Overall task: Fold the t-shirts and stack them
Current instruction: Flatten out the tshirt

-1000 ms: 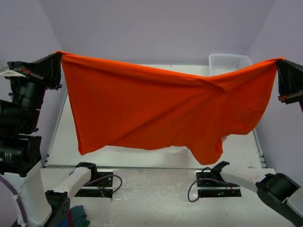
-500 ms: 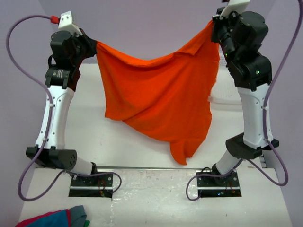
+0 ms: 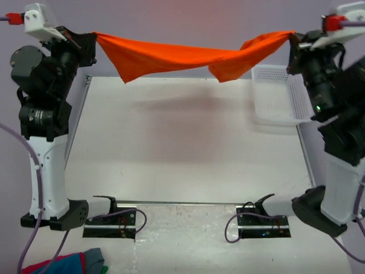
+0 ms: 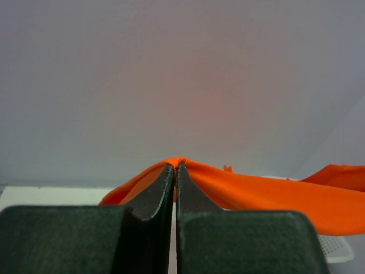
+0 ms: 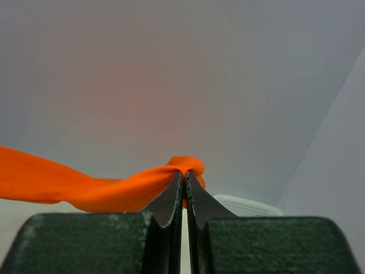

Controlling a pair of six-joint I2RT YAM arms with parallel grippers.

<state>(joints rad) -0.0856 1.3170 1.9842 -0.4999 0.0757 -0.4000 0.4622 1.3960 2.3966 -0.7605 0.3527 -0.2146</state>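
Top external: both arms are raised high with the shirt (image 3: 171, 57) strung between them in a shallow sagging band, clear of the table (image 3: 171, 148). The left gripper (image 3: 94, 39) is clamped tight on one end, with the cloth running off to its right. The right gripper (image 3: 292, 37) is clamped on the other end. The cloth runs off to its left, and a bunched fold hangs just inboard of it. Left wrist: jaws together, orange cloth pinched at the tips. Right wrist: same, with a small knot of cloth over the tips. The basket (image 3: 259, 74) sits on the table below the right gripper, slightly inboard. The bundle (image 3: 68, 265) lies far below the left gripper, by that arm's base.
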